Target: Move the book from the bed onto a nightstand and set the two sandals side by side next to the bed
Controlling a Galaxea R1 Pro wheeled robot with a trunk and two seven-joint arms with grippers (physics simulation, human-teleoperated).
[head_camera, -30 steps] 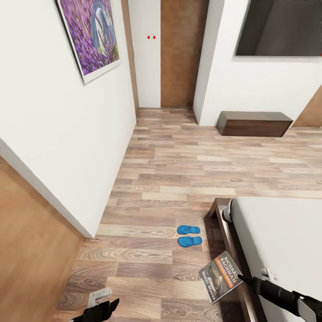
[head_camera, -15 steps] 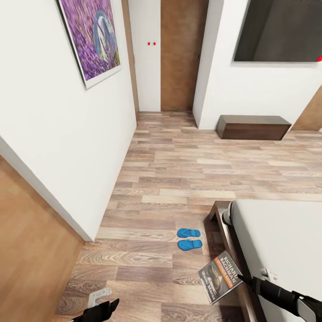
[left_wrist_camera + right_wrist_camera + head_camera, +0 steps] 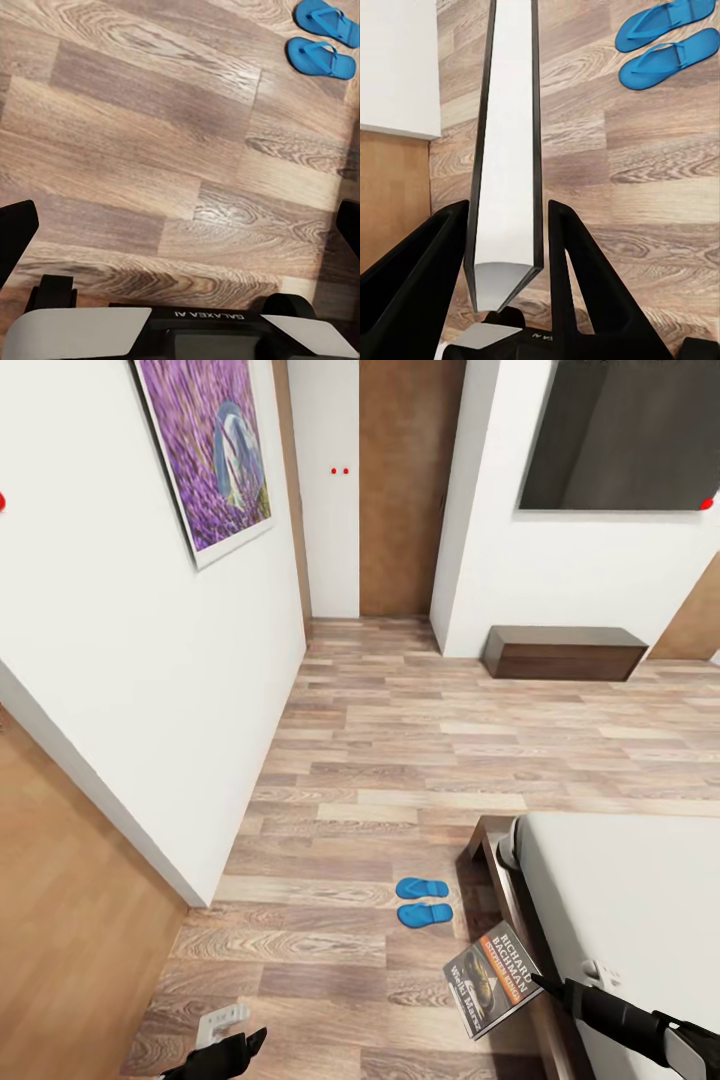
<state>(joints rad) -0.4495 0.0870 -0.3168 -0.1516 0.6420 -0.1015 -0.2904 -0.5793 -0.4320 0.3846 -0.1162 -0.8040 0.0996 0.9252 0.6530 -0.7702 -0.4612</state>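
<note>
The book (image 3: 492,980), dark with an orange band, hangs over the floor beside the bed (image 3: 630,890), and my right gripper (image 3: 541,983) is shut on its edge. In the right wrist view the book (image 3: 506,142) stands edge-on between the two fingers (image 3: 416,274). The two blue sandals (image 3: 422,887) (image 3: 425,913) lie side by side on the floor close to the bed's corner; they also show in the wrist views (image 3: 321,58) (image 3: 669,61). My left gripper (image 3: 248,1044) is low at the left, open over bare planks (image 3: 180,225).
A white wall (image 3: 150,690) with a purple painting (image 3: 205,450) runs along the left. A low dark brown cabinet (image 3: 565,652) stands under a dark screen (image 3: 620,440) at the far wall. A brown door (image 3: 405,490) is straight ahead. Wood floor (image 3: 400,760) lies open between.
The whole head picture has shifted a little downward, so the camera moved. Both grippers and the book keep their places in the picture.
</note>
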